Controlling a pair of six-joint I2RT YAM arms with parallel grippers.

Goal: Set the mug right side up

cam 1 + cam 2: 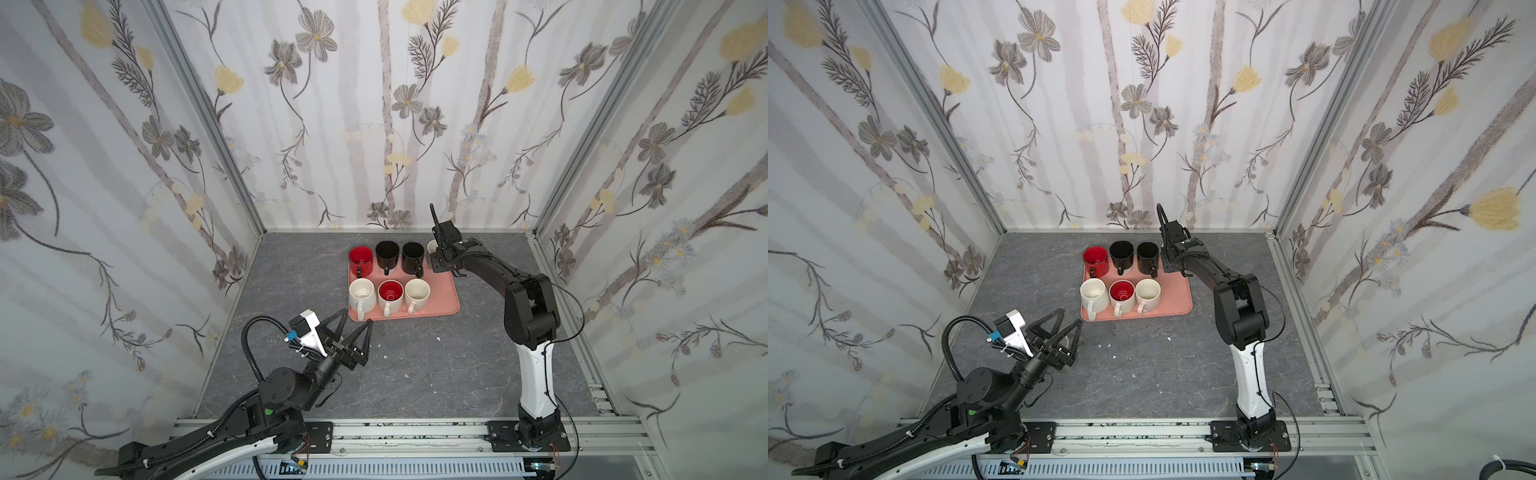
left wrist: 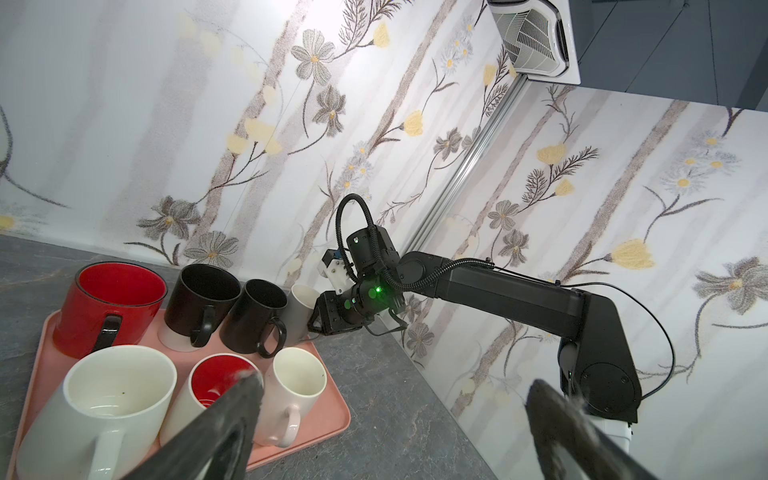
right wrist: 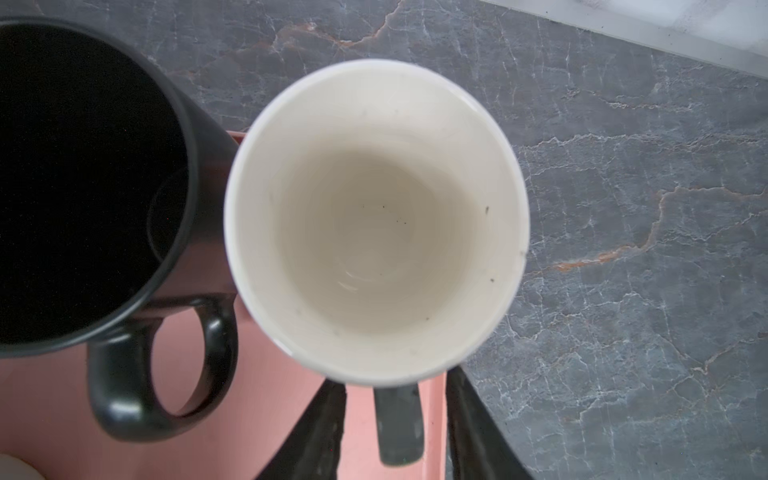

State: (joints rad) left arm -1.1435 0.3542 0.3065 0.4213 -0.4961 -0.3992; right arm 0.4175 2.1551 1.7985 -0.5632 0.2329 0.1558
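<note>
Floral-papered walls box in the grey marbled counter (image 1: 415, 374). The white mug (image 3: 374, 216) stands at the far right corner of the pink tray (image 1: 444, 301), just beside a black mug (image 3: 83, 178). Its long axis is vertical, mouth up, and its dark handle (image 3: 399, 424) points back toward the right arm's wrist. The right tool (image 3: 395, 399) straddles that handle with its fingers spread clear of it, so the turning looks done and the release is in hand. The next move calls for a straight pull-back without catching the handle. The left tool (image 1: 357, 316) hovers wide open by the tray's near left corner.
</note>
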